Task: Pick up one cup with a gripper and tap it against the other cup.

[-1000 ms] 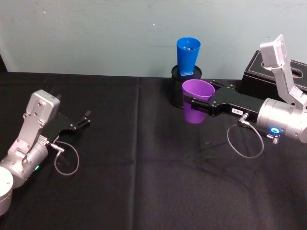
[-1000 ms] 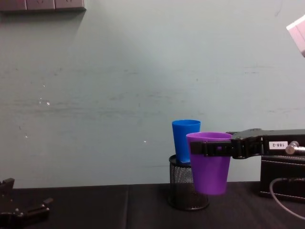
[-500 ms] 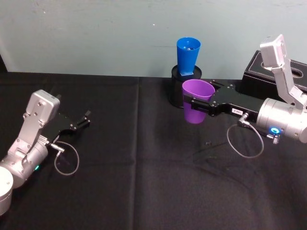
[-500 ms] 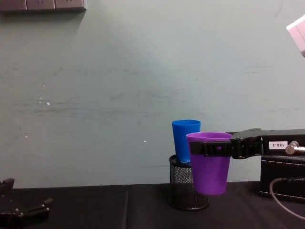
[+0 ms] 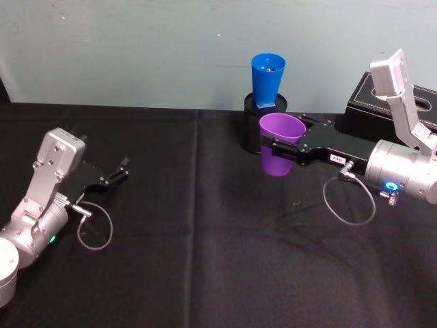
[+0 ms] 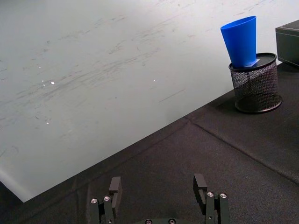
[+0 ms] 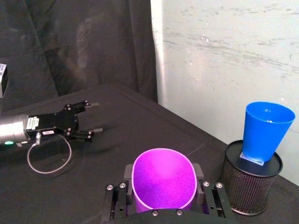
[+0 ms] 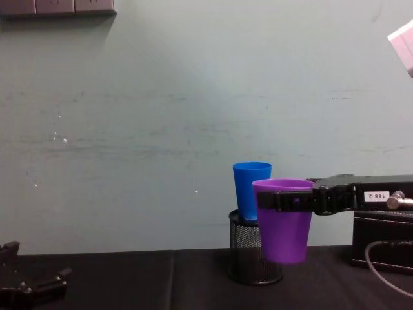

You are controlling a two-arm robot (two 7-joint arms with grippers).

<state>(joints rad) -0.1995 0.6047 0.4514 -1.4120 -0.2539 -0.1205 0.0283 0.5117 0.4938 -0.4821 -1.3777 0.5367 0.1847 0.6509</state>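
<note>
My right gripper (image 5: 280, 149) is shut on the purple cup (image 5: 278, 145), holding it upright in the air just below its rim (image 8: 284, 221) (image 7: 162, 179). The blue cup (image 5: 268, 80) stands upright on an upturned black mesh pen holder (image 5: 254, 123) at the back of the table, just behind the purple cup (image 8: 251, 190) (image 7: 265, 130) (image 6: 240, 40). In the head view a small gap separates the two cups; in the chest view the purple cup overlaps the blue one. My left gripper (image 5: 121, 169) rests open on the table at the far left (image 6: 160, 189) (image 7: 88, 119).
A black box (image 5: 382, 109) sits at the back right, behind my right arm. A black cloth (image 5: 191, 246) covers the table, with open room in the middle and front. A pale wall (image 8: 161, 116) stands right behind the table.
</note>
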